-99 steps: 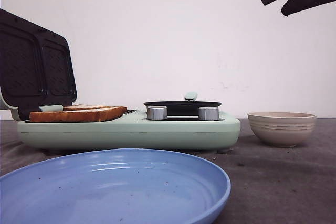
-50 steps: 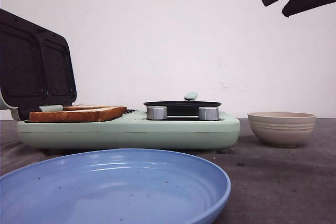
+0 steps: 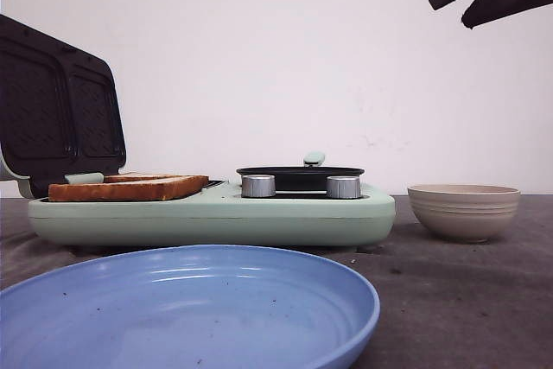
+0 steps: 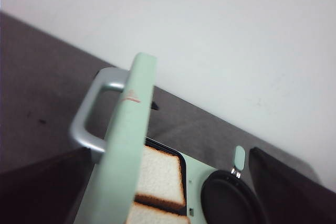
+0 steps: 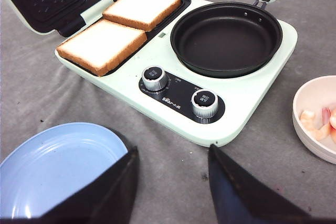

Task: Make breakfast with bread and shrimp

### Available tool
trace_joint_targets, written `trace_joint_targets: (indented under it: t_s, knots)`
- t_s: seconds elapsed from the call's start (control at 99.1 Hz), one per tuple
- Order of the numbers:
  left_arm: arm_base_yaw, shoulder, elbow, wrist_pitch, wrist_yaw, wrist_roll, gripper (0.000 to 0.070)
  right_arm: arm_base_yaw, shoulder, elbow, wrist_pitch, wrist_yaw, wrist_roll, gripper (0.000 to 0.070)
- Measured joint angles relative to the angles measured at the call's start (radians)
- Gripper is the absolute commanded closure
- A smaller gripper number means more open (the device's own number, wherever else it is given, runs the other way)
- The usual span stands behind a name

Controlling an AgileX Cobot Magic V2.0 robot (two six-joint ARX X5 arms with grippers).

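Right fingers (image 5: 170,182): spread apart, empty, above the table beside the round blue plate (image 5: 58,166). 2 square golden-crusted white bread slices (image 5: 121,27) lie beyond. Left fingers (image 4: 168,192): apart, empty.

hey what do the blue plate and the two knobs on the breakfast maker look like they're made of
The blue plate looks like matte plastic or melamine: flat colour, soft sheen, moulded rings. The knobs look like brushed metal or metal-look plastic: silvery ribbed sides, dark caps.

Raised lid (image 3: 56,110) walls bread (image 5: 121,24) on the left; access from above open.
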Motion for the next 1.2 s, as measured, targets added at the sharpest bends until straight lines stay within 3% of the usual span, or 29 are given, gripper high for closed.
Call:
trace_joint_targets:
  t_s: [0.202,0.323,0.838,1.201]
  knots:
    - [0.161,0.105,0.000,0.069,0.146,-0.125,0.0146,0.000,0.000,0.000,0.000,0.000,0.000,0.0450]
    - [0.190,0.193,0.000,0.064,0.201,-0.181,0.0146,0.000,0.000,0.000,0.000,0.000,0.000,0.0450]
    - [0.171,0.385,0.000,0.158,0.268,-0.241,0.0146,0.000,0.000,0.000,0.000,0.000,0.000,0.0450]
    - [0.128,0.460,0.000,0.251,0.272,-0.314,0.0148,0.000,0.000,0.000,0.000,0.000,0.000,0.0450]
